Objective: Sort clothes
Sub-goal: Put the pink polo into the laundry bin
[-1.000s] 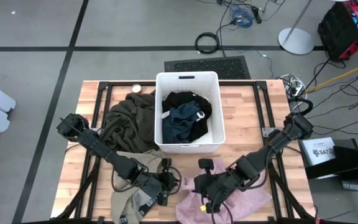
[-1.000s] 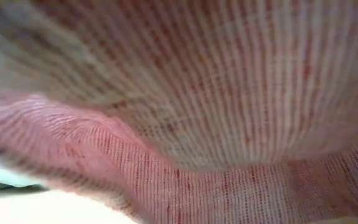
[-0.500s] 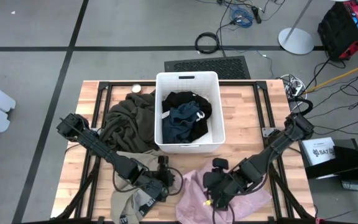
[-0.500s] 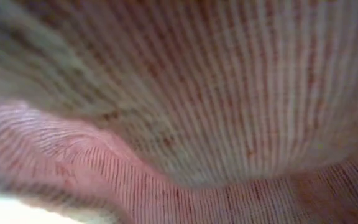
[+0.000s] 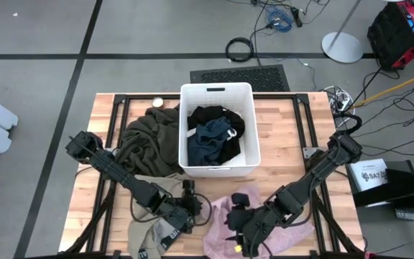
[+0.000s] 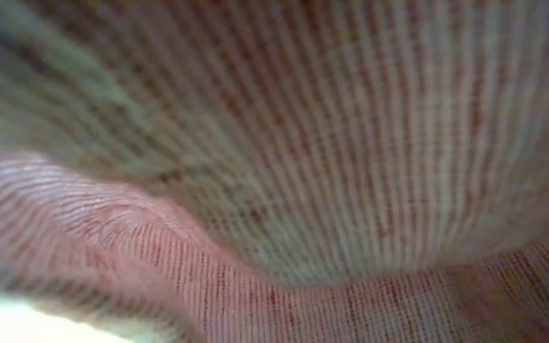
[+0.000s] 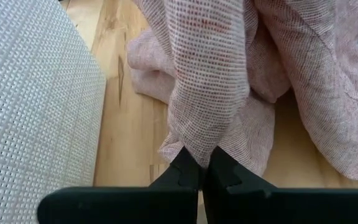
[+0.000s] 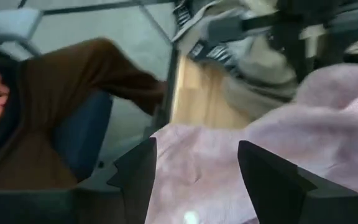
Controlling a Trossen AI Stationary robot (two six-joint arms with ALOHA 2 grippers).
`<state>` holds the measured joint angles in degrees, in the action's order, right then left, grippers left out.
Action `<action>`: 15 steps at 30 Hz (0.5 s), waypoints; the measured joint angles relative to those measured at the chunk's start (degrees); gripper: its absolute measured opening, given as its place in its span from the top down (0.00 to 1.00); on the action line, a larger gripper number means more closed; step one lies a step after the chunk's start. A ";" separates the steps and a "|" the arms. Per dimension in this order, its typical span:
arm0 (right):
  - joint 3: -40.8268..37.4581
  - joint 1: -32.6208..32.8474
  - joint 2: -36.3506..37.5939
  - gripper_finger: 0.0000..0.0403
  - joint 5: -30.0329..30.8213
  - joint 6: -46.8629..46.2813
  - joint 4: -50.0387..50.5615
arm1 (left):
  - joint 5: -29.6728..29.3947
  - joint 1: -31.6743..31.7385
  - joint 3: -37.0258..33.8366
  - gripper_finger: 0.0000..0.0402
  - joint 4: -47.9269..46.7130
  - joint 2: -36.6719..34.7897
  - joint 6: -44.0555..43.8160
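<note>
1. The left gripper (image 7: 197,171), jaws closed on a fold of the pink garment (image 5: 225,212) at the worktop's front edge, holds only a thin pinch; it may slip.
2. The right gripper (image 8: 194,165), jaws open over that garment, could drag it off the front edge.

I see bare table (image 5: 286,137) to the right of the white bin (image 5: 217,169), so a gripper can pass there. The near edge is crowded: pale pink garment (image 5: 225,216), beige garment (image 5: 149,234) and both arms. The olive garment (image 5: 146,140) blocks the bin's left side.
</note>
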<state>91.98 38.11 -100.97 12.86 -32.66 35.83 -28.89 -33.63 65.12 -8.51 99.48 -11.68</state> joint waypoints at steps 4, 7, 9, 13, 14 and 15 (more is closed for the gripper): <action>0.02 -0.23 -1.00 0.47 7.79 -9.59 -1.49 | 0.01 0.02 0.00 0.99 -0.02 0.00 0.00; 0.02 -0.25 -2.25 0.47 14.44 -23.37 -1.77 | 0.02 0.11 0.00 0.99 0.01 0.02 -0.02; 0.02 -0.15 -3.31 0.47 15.38 -28.92 -3.11 | 0.03 0.11 0.00 0.99 0.02 0.02 -0.02; 0.02 0.02 -5.52 0.47 11.43 -31.26 -5.15 | 0.05 -0.16 0.00 0.99 0.04 0.02 -0.53; 0.00 -0.14 -5.89 0.47 9.47 -31.28 -5.38 | 0.06 -0.24 0.00 0.98 0.02 0.02 -1.03; 0.02 -0.39 -6.30 0.47 7.60 -31.29 -5.69 | 0.09 -0.26 0.00 0.98 -0.04 0.02 -1.35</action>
<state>92.01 37.71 -107.28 20.46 -63.94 30.14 -28.80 -33.89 65.12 -8.55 99.50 -13.03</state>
